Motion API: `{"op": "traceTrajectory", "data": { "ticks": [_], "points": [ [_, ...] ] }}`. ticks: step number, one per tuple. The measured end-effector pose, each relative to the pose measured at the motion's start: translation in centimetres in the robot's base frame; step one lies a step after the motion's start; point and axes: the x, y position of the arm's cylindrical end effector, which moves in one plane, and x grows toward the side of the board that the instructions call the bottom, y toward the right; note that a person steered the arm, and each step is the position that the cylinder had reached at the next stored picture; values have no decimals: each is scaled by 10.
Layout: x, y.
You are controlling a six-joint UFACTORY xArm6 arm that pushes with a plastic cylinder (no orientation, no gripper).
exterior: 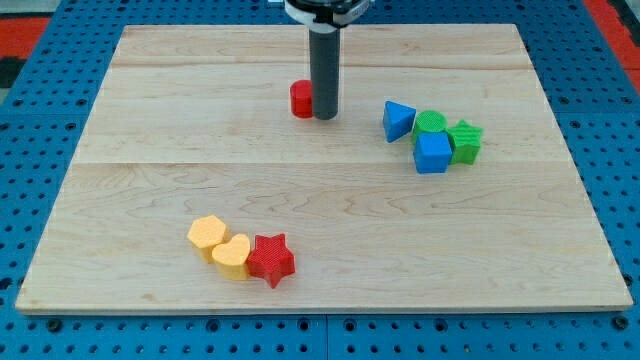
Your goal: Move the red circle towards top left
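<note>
The red circle [301,98] is a small red cylinder on the wooden board [320,230], above the board's centre and a little to the left. My tip [325,116] stands right beside it, touching or nearly touching its right side. The dark rod partly hides the circle's right edge.
A blue triangle [397,119], green circle [431,123], blue cube [433,153] and green star [465,141] cluster at the view's right. A yellow hexagon [207,235], yellow heart [232,256] and red star [270,259] sit together at the bottom left.
</note>
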Motion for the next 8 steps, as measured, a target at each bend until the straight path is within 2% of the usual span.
{"op": "traceTrajectory", "data": {
  "ticks": [1,3,4,5,6,8],
  "points": [
    [-21,-35],
    [-62,-64],
    [-83,-111],
    [-87,-155],
    [-87,-173],
    [-74,-158]
  ]
}}
